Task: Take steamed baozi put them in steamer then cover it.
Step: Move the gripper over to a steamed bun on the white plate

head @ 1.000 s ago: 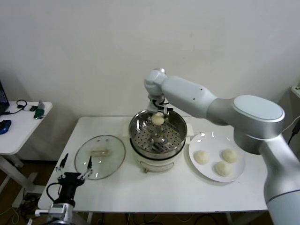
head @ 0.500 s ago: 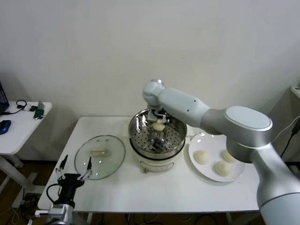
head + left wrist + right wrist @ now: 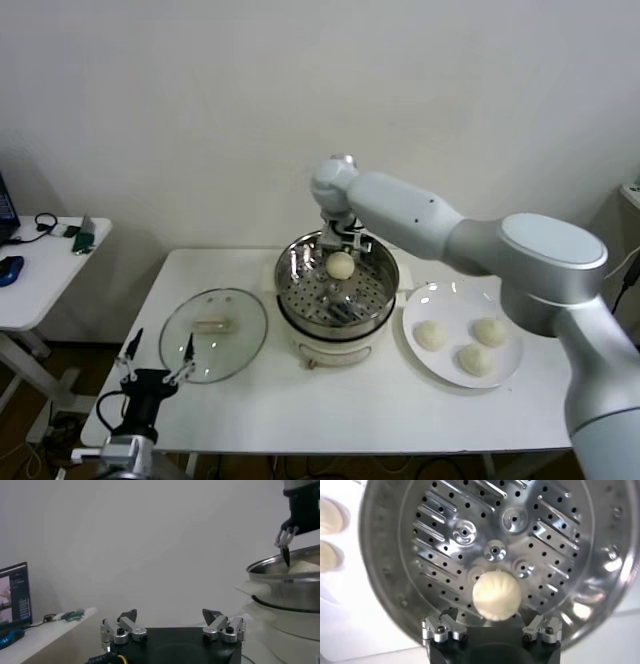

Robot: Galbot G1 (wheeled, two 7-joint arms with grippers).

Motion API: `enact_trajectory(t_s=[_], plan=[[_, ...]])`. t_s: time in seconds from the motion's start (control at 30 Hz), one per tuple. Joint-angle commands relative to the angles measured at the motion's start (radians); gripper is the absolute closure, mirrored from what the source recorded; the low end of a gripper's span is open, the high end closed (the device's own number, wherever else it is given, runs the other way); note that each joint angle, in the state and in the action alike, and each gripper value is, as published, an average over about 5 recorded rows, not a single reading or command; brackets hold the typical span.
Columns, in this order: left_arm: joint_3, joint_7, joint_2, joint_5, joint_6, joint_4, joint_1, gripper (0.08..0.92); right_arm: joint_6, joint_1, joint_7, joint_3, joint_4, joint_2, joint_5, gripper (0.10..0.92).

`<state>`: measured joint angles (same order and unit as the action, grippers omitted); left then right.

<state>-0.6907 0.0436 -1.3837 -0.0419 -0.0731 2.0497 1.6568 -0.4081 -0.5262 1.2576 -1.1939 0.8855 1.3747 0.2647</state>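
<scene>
Right wrist view, right tool (image 3: 492, 629) spread open, empty, baozi (image 3: 496, 594) just beyond its fingertips on steamer (image 3: 560, 555) floor

The scene is backed by a plain white wall (image 3: 200, 100), evenly lit. A white surface (image 3: 330, 410) is set against it, and a smaller white side table (image 3: 40, 275) is placed well apart, where cables and small items are scattered.

In the left wrist view the steamer (image 3: 290, 587) ran off the picture's edge, and only a sliver of the baozi (image 3: 305, 566) showed above its rim. In the right wrist view that baozi showed whole, and the plate buns (image 3: 329, 535) were cropped and blurred.
</scene>
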Motion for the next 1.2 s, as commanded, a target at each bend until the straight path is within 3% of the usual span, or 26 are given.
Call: enact_trajectory(t_s=[0.03,0.13,0.27,0.47,0.8,1.2], plan=[[0.0,0.0,0.002,-0.003,-0.003,0.009,0.003,0.177,0.166,-0.171,0.025,-0.107,0.112,-0.142,-0.352,0.203],[0.0,0.0,0.002,-0.012,-0.006,0.02,0.005,0.177,0.259,-0.267,-0.094,-0.248,0.196,-0.253,-0.505,0.202],[-0.003,0.0,0.005,-0.015,-0.008,0.031,0.005,0.177,0.499,-0.385,-0.29,-0.459,0.355,-0.409,-0.717,0.203],[0.001,0.0,0.017,-0.011,-0.013,0.024,0.014,0.177,0.679,-0.386,-0.306,-0.525,0.472,-0.601,-0.822,0.203],[0.003,0.0,0.018,-0.011,-0.005,0.033,0.025,0.177,0.697,-0.104,-0.267,-0.382,0.476,-0.752,-0.696,0.203],[-0.006,0.002,0.013,-0.016,0.007,0.031,0.032,0.177,0.665,0.21,-0.271,-0.167,0.291,-0.614,-0.563,0.203]])
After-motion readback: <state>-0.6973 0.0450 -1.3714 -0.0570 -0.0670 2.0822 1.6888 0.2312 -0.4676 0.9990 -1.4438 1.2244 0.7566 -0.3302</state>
